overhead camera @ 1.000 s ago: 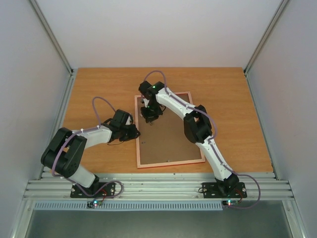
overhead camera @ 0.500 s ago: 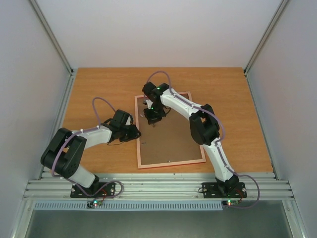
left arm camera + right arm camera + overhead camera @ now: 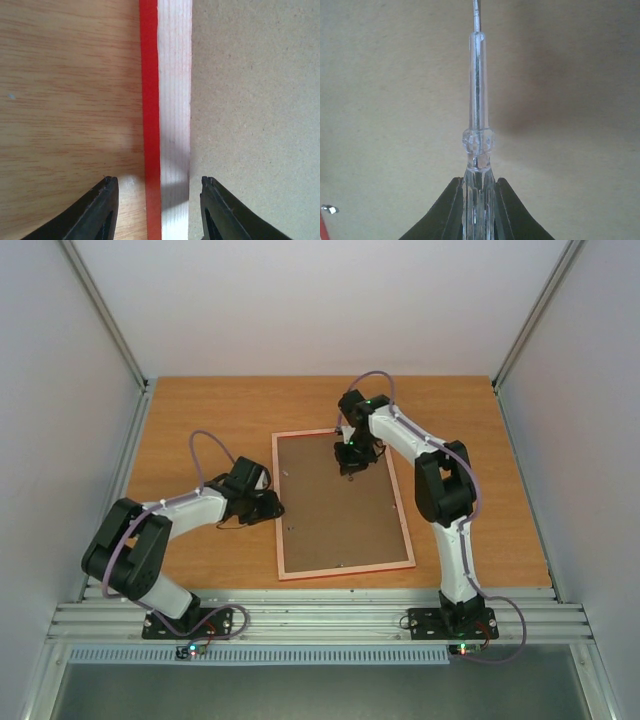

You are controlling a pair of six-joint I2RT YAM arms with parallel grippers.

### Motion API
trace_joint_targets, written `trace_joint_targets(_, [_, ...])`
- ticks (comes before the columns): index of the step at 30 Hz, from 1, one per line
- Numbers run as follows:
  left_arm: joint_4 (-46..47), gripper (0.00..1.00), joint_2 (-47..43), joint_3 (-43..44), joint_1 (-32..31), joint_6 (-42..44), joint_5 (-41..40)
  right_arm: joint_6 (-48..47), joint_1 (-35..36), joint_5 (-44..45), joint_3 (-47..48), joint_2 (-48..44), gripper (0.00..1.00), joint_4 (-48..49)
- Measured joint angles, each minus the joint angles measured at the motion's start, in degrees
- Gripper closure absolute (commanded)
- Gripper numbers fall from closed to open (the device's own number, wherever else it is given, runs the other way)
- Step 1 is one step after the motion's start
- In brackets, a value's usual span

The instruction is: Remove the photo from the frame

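Likely the frame (image 3: 279, 530) skids on the bench (image 3: 200, 420) if the clear-handled tool (image 3: 478, 125), clamped in the right end effector (image 3: 479, 182), pries hard: the left end effector (image 3: 157, 182) stands apart astride its left rail, gripping nothing. Frame lies mid-bench, face down, red-edged, brown backing board (image 3: 340, 520) up; photo unseen
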Motion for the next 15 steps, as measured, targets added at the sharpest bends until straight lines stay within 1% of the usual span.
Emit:
trace_joint_targets(5, [-2.2, 0.54, 0.9, 2.3, 0.0, 1.2, -1.4, -1.2, -3.3, 0.3, 0.0, 0.0, 0.99, -0.2])
trace_joint_targets(9, [-2.8, 0.55, 2.2, 3.8, 0.0, 2.0, -1.5, -2.4, -5.8, 0.3, 1.9, 0.7, 0.99, -0.9])
trace_joint_targets(15, [-3.1, 0.59, 4.3, 5.0, 0.0, 2.7, -1.3, -4.6, -7.9, 0.3, 11.4, 6.3, 0.99, -3.1])
